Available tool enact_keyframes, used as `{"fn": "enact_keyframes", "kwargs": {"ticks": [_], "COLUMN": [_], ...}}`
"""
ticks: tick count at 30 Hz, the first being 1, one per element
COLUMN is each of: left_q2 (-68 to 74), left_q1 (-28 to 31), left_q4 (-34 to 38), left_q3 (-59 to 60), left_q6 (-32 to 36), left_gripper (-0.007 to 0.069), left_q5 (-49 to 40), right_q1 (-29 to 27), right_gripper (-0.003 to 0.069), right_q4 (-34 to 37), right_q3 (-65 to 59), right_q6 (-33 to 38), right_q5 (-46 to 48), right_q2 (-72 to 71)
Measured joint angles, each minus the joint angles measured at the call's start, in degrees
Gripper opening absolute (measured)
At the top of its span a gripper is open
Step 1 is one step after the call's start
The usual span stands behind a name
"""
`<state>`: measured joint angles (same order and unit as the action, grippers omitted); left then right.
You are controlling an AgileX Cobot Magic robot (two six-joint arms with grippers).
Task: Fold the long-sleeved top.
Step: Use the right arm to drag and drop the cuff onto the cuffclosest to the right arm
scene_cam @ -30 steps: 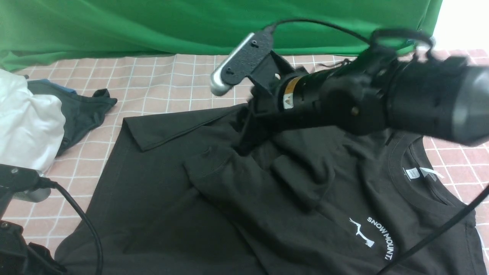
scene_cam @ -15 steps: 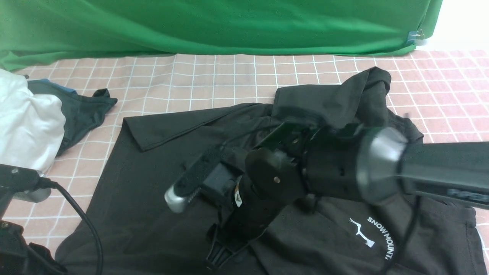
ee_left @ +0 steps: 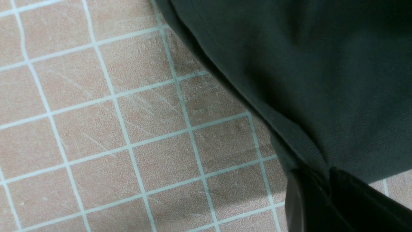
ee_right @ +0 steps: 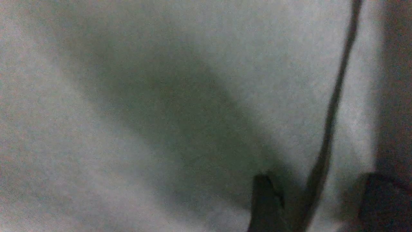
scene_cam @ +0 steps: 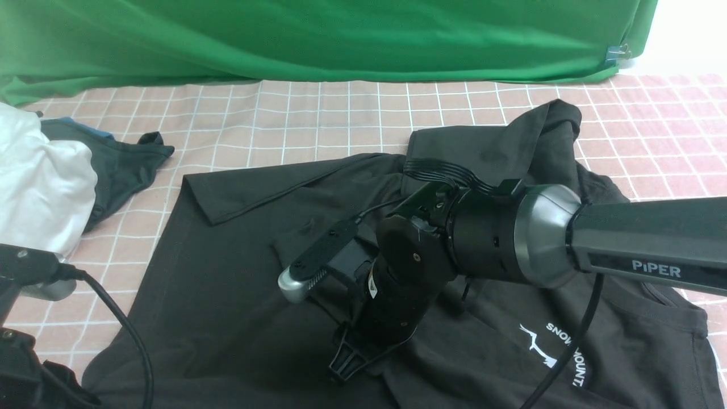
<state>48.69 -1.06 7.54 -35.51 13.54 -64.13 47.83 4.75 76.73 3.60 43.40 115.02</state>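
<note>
Right tool (scene_cam: 346, 364): swung within the last second from far edge down over near middle of top (scene_cam: 227, 295); jaws parted, nothing gripped. Left tool (ee_left: 322, 196): clenched on hem (ee_left: 299, 141). Top: spread on counter (scene_cam: 341, 113). Fresh grasp for next fold likely.

The right arm (scene_cam: 647, 255) reaches in from the right, its wrist (scene_cam: 420, 267) bent steeply so that the right claw (scene_cam: 347, 363) points downward, its fingers (ee_right: 265, 203) standing apart. The left arm (scene_cam: 23, 272) sits low at the near left edge. The left claw (ee_left: 323, 180) is pinched tight on the hem of the long-sleeved top (ee_left: 322, 80).
</note>
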Motion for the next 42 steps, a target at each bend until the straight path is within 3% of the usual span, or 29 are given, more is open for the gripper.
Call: {"fn": "enact_keyframes", "kwargs": {"ticks": [3, 7, 13, 20, 33, 35, 39, 40, 42], "left_q2": [0.0, 0.0, 0.0, 0.0, 0.0, 0.0, 0.0, 0.0, 0.0], "left_q1": [0.0, 0.0, 0.0, 0.0, 0.0, 0.0, 0.0, 0.0, 0.0], "left_q4": [0.0, 0.0, 0.0, 0.0, 0.0, 0.0, 0.0, 0.0, -0.1], "left_q3": [0.0, 0.0, 0.0, 0.0, 0.0, 0.0, 0.0, 0.0, 0.0], "left_q6": [0.0, 0.0, 0.0, 0.0, 0.0, 0.0, 0.0, 0.0, 0.0], "left_gripper": [0.0050, 0.0050, 0.0050, 0.0050, 0.0050, 0.0050, 0.0050, 0.0050, 0.0050], "left_q5": [0.0, 0.0, 0.0, 0.0, 0.0, -0.1, -0.3, -0.5, -0.7], "right_q1": [0.0, -0.2, 0.8, 3.2, 4.2, 4.2, 4.2, 4.2, 4.2], "right_gripper": [0.0338, 0.0165, 0.0048, 0.0044, 0.0044, 0.0058, 0.0188, 0.0330, 0.0502], "right_q4": [-0.5, -1.0, -0.6, 0.2, 9.8, 10.2, 10.3, 9.7, 7.9], "right_q3": [0.1, 0.1, 0.0, 0.0, 0.3, 0.3, 0.3, 0.3, 0.3], "right_q6": [0.0, 0.0, 0.1, 0.2, 4.0, 4.0, 4.0, 4.0, 3.9], "right_q5": [0.0, 0.3, 2.4, 3.6, 8.2, 8.2, 7.8, 7.7, 9.2], "right_q2": [0.1, 0.1, -1.7, -4.6, -8.8, -8.7, -8.7, -8.9, -9.9]}}
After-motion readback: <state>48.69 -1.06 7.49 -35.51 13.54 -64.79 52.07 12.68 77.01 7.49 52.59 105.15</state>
